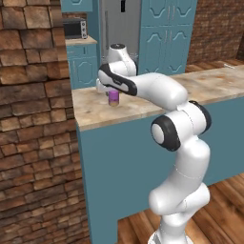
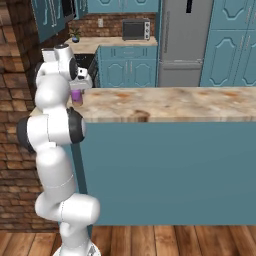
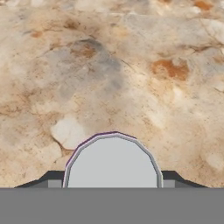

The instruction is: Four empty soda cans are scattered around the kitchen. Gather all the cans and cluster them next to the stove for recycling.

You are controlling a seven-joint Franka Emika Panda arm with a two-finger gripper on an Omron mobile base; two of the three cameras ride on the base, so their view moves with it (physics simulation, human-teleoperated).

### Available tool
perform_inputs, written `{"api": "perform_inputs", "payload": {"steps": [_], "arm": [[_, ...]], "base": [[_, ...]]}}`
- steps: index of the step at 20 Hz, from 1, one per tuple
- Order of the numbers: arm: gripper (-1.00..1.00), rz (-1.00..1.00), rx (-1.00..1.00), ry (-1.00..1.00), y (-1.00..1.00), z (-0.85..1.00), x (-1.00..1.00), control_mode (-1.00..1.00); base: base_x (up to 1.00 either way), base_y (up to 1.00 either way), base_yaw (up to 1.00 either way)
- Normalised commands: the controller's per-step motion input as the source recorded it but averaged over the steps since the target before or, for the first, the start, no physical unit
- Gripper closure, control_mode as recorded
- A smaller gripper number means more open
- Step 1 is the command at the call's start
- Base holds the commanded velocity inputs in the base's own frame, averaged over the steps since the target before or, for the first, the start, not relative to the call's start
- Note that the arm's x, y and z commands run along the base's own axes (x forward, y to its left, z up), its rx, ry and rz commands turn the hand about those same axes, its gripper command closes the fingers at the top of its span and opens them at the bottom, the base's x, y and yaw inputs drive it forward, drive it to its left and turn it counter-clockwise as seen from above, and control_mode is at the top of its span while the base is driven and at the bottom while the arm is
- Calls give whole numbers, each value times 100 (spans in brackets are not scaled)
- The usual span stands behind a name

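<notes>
Left base view: the arm reaches fwd over the marble counter (image 1: 157, 102) and the gripper (image 1: 112, 92) sits right on top of a purple soda can (image 1: 114, 98), which stands upright near the counter's left end, close to the brick wall (image 1: 33, 119). The hand's white body hides the fingers here, so from this side I can't tell if they're squeezing the can or just straddling it. A microwave (image 1: 75, 28) sits on a far counter behind.

Right base view: same can (image 2: 76, 96), purple, still on the countertop by its corner, w/ the gripper (image 2: 78, 86) directly above and around its top. Further back there's the microwave (image 2: 136, 29), a fridge (image 2: 183, 40) and a dark patch left of the blue cabinets (image 2: 127, 67) that may be the stove (too hidden by the arm to be sure).

Hand view: the can's grey top (image 3: 112, 159) fills the space between the two dark finger tips (image 3: 51, 180), one on each side, very near the rim; contact isn't clear, so can't say clamped or not.

Progress, as I judge it: early. This can is at the grasp step, not lifted, and nowhere near the stove. No other cans are visible and none show clustered by a stove, so carrying this one over, plus finding the rest, looks all still to do
</notes>
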Motion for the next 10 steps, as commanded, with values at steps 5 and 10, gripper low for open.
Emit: {"api": "perform_inputs", "payload": {"steps": [5,10], "arm": [[100,-1,0,3,0,0,0,-100],[100,0,0,-2,0,3,-8,-100]], "base": [[0,0,0],[0,0,0]]}}
